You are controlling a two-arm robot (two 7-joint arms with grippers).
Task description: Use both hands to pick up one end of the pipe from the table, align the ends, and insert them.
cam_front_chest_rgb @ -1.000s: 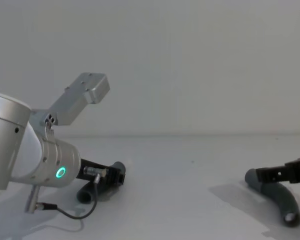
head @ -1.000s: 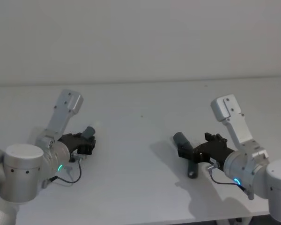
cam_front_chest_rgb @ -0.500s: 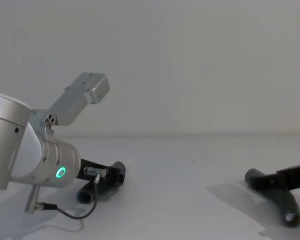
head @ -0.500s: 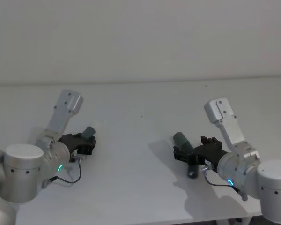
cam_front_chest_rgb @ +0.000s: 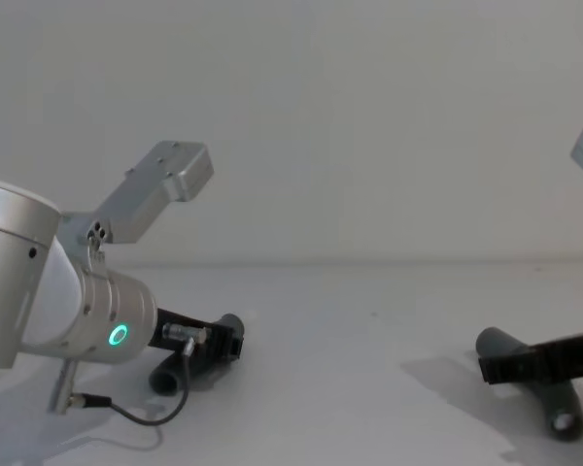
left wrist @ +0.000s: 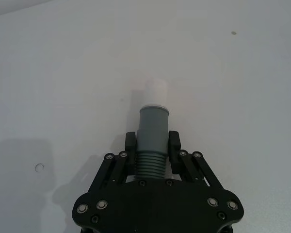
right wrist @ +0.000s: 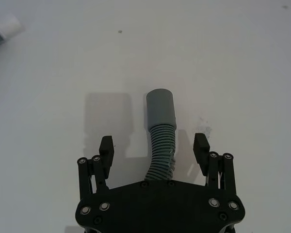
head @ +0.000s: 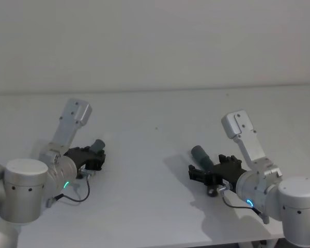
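Note:
On the white table [head: 144,170] my left gripper [head: 94,158] is shut on the pipe piece with the white tip [head: 98,145]. The left wrist view has its fingers [left wrist: 173,143] clamped on the grey cuff [left wrist: 153,125], the white spigot [left wrist: 155,91] pointing away. My right gripper [head: 202,174] is open and low over the second pipe piece [head: 201,154]. In the right wrist view the jaws straddle the ribbed middle [right wrist: 161,145] without touching, and the smooth open sleeve [right wrist: 160,109] lies beyond them. The chest view has this piece [cam_front_chest_rgb: 505,346] resting on the table under the black fingers [cam_front_chest_rgb: 539,361].
A plain pale wall stands behind the table's far edge [head: 155,90]. A wide bare stretch of tabletop [head: 144,139] separates the two pipe pieces. A thin black cable [cam_front_chest_rgb: 126,416] hangs from the left wrist.
My right arm has shifted left and lowered, bringing its open gripper down around the second pipe piece. The left arm and its piece have not moved.

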